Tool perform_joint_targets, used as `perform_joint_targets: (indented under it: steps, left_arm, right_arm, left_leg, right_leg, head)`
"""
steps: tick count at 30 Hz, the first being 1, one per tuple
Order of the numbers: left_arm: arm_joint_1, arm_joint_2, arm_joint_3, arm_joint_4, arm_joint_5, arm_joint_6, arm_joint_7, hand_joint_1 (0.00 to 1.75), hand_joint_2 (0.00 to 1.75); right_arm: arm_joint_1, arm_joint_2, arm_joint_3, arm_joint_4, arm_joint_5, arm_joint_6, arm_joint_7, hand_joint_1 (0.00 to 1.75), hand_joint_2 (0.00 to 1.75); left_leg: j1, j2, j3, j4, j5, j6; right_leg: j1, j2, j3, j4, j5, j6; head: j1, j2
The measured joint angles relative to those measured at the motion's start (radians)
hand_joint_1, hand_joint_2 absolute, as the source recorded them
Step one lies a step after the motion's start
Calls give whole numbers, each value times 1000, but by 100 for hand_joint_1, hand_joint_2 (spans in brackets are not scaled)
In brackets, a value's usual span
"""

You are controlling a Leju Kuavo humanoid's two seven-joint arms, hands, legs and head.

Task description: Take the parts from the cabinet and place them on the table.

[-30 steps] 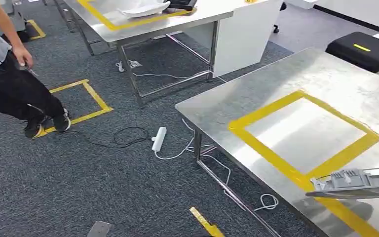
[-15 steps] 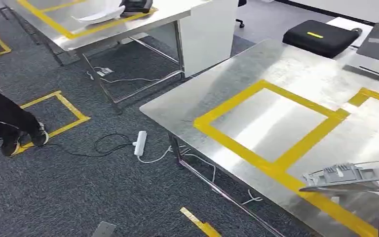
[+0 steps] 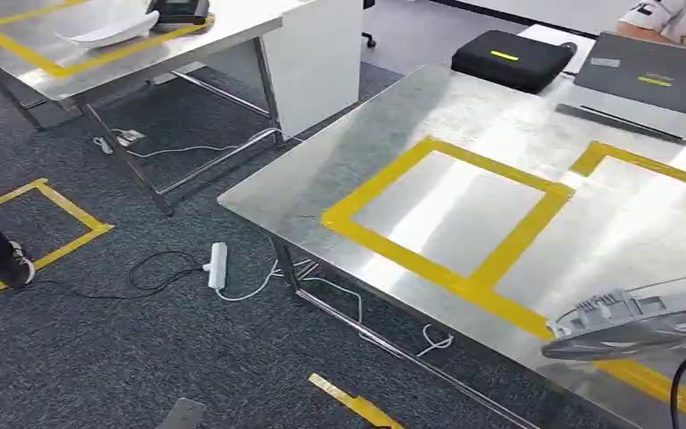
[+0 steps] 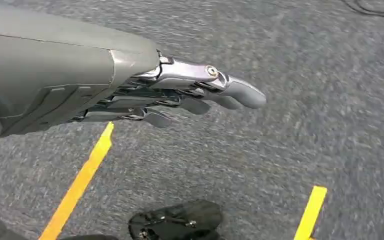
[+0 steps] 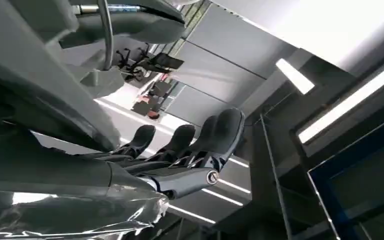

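The grey part (image 3: 640, 315) is at the lower right of the head view, above the steel table (image 3: 429, 116), over a yellow tape line near the tape square (image 3: 447, 210). The right hand (image 5: 180, 150) holds the part from under, its fingers (image 5: 215, 132) curled up around the edge. The left hand (image 4: 180, 95) holds nothing, its fingers stretched out and slightly apart above the carpet (image 4: 305, 125).
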Motion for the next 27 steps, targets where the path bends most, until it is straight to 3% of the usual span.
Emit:
perform_joint_targets:
  steps: [2, 3, 4, 5, 8, 9, 10, 11, 13, 14, 15, 16, 17, 18, 19, 20, 23, 24, 25, 26, 27]
  left_arm:
    - [1, 3, -10, 6, 3, -5, -16, 0, 175]
    - [1, 7, -14, 11, 8, -8, -27, 0, 175]
    - [2, 11, -16, 17, 11, -10, -34, 0, 175]
    - [2, 14, -19, 24, 11, -12, -40, 0, 175]
    - [-1, 19, -27, 34, 19, -13, -46, 0, 175]
    - [-4, 22, -31, 35, 20, -13, -48, 0, 175]
    - [-6, 23, -34, 38, 20, -14, -48, 0, 175]
    - [-6, 23, -38, 43, 21, -14, -48, 0, 175]
    - [-4, 24, -42, 51, 21, -14, -48, 0, 175]
    - [-1, 24, -42, 55, 22, -14, -48, 0, 175]
    - [0, 24, -42, 57, 23, -14, -48, 0, 175]
    - [0, 25, -42, 58, 23, -14, -48, 0, 175]
    - [-1, 26, -42, 58, 23, -14, -48, 0, 175]
    - [-2, 27, -42, 58, 23, -14, -49, 0, 175]
    - [-2, 30, -42, 60, 23, -14, -49, 0, 175]
    - [-2, 30, -43, 62, 23, -14, -50, 0, 175]
    - [-4, 33, -45, 63, 29, -12, -51, 0, 175]
    - [-7, 31, -48, 63, 31, -12, -51, 0, 175]
    - [-7, 32, -50, 63, 31, -12, -52, 0, 175]
    - [-7, 34, -50, 63, 32, -11, -52, 0, 175]
    - [-6, 34, -53, 63, 34, -10, -52, 0, 175]
  right_arm:
    - [2, -7, 10, 3, 0, -7, -2, 80, 175]
    - [1, -10, 13, 7, -3, -11, -6, 80, 175]
    - [-5, -13, 18, 12, -6, -14, -10, 80, 175]
    - [-6, -15, 22, 16, -11, -17, -10, 80, 175]
    - [-8, -23, 30, 28, -11, -15, -9, 80, 175]
    - [-10, -24, 33, 30, -11, -14, -5, 80, 175]
    - [-15, -26, 34, 32, -11, -14, -4, 80, 175]
    - [-16, -26, 38, 35, -11, -14, -3, 80, 175]
    - [-16, -26, 44, 40, -11, -14, -1, 80, 175]
    - [-16, -26, 46, 44, -11, -14, 0, 80, 175]
    - [-16, -26, 48, 47, -11, -14, 0, 80, 175]
    - [-16, -26, 50, 48, -11, -14, 0, 80, 175]
    - [-16, -26, 51, 49, -11, -14, 1, 80, 175]
    - [-16, -26, 52, 49, -11, -14, 1, 80, 175]
    - [-16, -26, 54, 50, -11, -14, 1, 80, 175]
    - [-19, -26, 56, 52, -11, -14, 2, 80, 175]
    - [-17, -26, 61, 54, -11, -13, 5, 80, 175]
    - [-16, -28, 63, 55, -10, -12, 5, 80, 175]
    - [-25, -30, 64, 57, -3, -8, 5, 80, 175]
    - [-39, -31, 67, 60, 8, -3, 5, 80, 175]
    - [-46, -31, 71, 62, 22, 6, 6, 80, 175]
  left_leg:
    - [4, 16, 1, 5, -5, -8]
    - [-1, 22, 2, 11, -10, -15]
    - [-9, 27, -2, 19, -15, -23]
    - [-10, 32, -3, 21, -14, -26]
    - [-7, 58, -1, 23, -17, -35]
    - [-3, 38, -2, 33, -31, -43]
    - [1, 1, -19, 75, -64, -49]
    - [3, -17, -50, 146, -105, -52]
    - [4, -25, -120, 298, -167, -55]
    - [4, -27, -142, 338, -171, -53]
    - [4, -28, -138, 325, -149, -50]
    - [4, -31, -115, 273, -106, -44]
    - [3, -42, -77, 189, -57, -37]
    - [3, -71, -36, 100, -15, -26]
    - [4, -114, -11, 48, -14, -13]
    - [6, -109, -6, 29, -17, -14]
    - [1, -85, -5, 24, -13, -11]
    - [10, -71, 0, 5, -2, -8]
    - [9, -61, 2, 1, 0, -5]
    - [8, -50, 1, 1, 0, -1]
    - [7, -38, 1, 2, -1, -1]
  right_leg:
    - [-3, -23, 95, -172, 86, 5]
    - [-4, -68, 139, -257, 103, 9]
    - [7, -74, 153, -272, 89, 1]
    - [4, -61, 149, -269, 94, -14]
    - [4, -34, 142, -267, 99, -29]
    - [0, -28, 143, -268, 102, -36]
    - [-1, -22, 143, -268, 103, -42]
    - [-1, -15, 142, -268, 104, -47]
    - [1, 3, 140, -268, 104, -49]
    - [3, 16, 139, -268, 105, -50]
    - [4, 28, 139, -268, 105, -50]
    - [5, 40, 140, -268, 106, -50]
    - [7, 50, 141, -268, 107, -50]
    - [7, 60, 141, -268, 107, -49]
    - [6, 67, 139, -268, 109, -46]
    - [8, 80, 134, -266, 110, -42]
    - [0, 107, 124, -277, 121, -20]
    - [0, 86, 115, -268, 116, -20]
    - [6, 35, 103, -247, 97, -17]
    - [5, 12, 75, -188, 59, -14]
    - [2, 4, 38, -105, 20, -11]
  head:
    - [1, 0]
    - [2, 0]
    - [4, 0]
    - [-3, 0]
    - [-2, 0]
    - [-3, 0]
    - [-7, 0]
    - [-10, 0]
    - [-10, 0]
    - [-10, 0]
    - [-10, 0]
    - [-10, 0]
    - [-10, 0]
    - [-10, 0]
    - [-8, 0]
    - [-9, 0]
    - [-10, 0]
    - [-9, 0]
    - [-4, 0]
    - [3, 0]
    - [2, 0]
